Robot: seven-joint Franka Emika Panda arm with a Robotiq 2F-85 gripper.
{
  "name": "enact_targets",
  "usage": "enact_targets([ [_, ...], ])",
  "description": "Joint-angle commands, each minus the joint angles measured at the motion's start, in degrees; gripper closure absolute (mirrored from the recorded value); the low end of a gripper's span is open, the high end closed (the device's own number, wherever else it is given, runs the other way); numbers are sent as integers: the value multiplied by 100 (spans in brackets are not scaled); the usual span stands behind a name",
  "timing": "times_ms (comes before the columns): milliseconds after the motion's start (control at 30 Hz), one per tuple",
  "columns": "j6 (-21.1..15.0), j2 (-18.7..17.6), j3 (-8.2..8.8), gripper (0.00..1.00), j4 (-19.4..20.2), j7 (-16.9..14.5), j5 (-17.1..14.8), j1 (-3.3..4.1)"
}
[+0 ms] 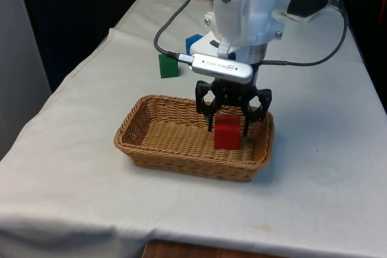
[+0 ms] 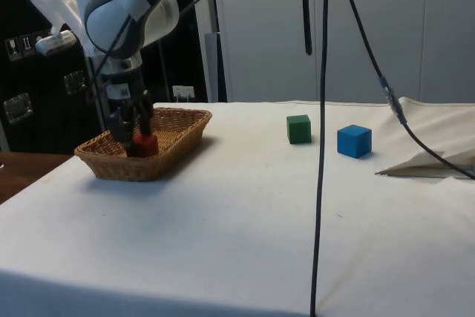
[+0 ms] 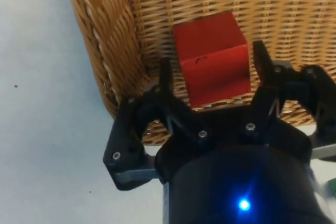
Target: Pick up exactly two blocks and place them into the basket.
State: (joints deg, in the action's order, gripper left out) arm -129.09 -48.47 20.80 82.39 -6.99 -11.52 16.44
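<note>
A red block (image 1: 227,133) (image 2: 145,145) sits inside the wicker basket (image 1: 151,140) (image 2: 177,119), toward the front view's right end. My gripper (image 1: 229,124) (image 2: 132,133) is lowered into the basket and holds the block. In the wrist view the red block (image 3: 206,39) lies between the two fingers of the gripper (image 3: 213,62), close to the basket's braided rim (image 3: 100,40). A green block (image 1: 168,66) (image 2: 299,128) and a blue block (image 1: 193,43) (image 2: 354,141) rest on the cloth beyond the basket.
A black cable (image 2: 322,146) hangs down across the side view. The cloth is rumpled at the table's edge (image 2: 430,161) past the blue block. Open cloth surrounds the basket.
</note>
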Motion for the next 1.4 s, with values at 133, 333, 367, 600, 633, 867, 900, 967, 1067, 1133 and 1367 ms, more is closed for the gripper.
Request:
enact_targets([
  [133,0,6,-11,8,0,-11,-11,-11],
  [333,0,0,0,0,0,0,0,0],
  [367,0,6,-6,0,0,-11,-11,-11],
  [600,126,327,57,0,218,-17,34,46],
  [633,166,435,63,0,292,-17,57,63],
  [867,241,900,86,0,688,-17,178,97],
  [900,241,974,92,0,756,-17,201,97],
  [967,246,1049,92,0,825,-23,223,97],
  [1067,246,1261,103,0,1020,-29,275,103],
  [1133,241,1484,109,0,1226,-34,350,109],
  [1367,201,1954,115,0,1684,-52,493,97],
])
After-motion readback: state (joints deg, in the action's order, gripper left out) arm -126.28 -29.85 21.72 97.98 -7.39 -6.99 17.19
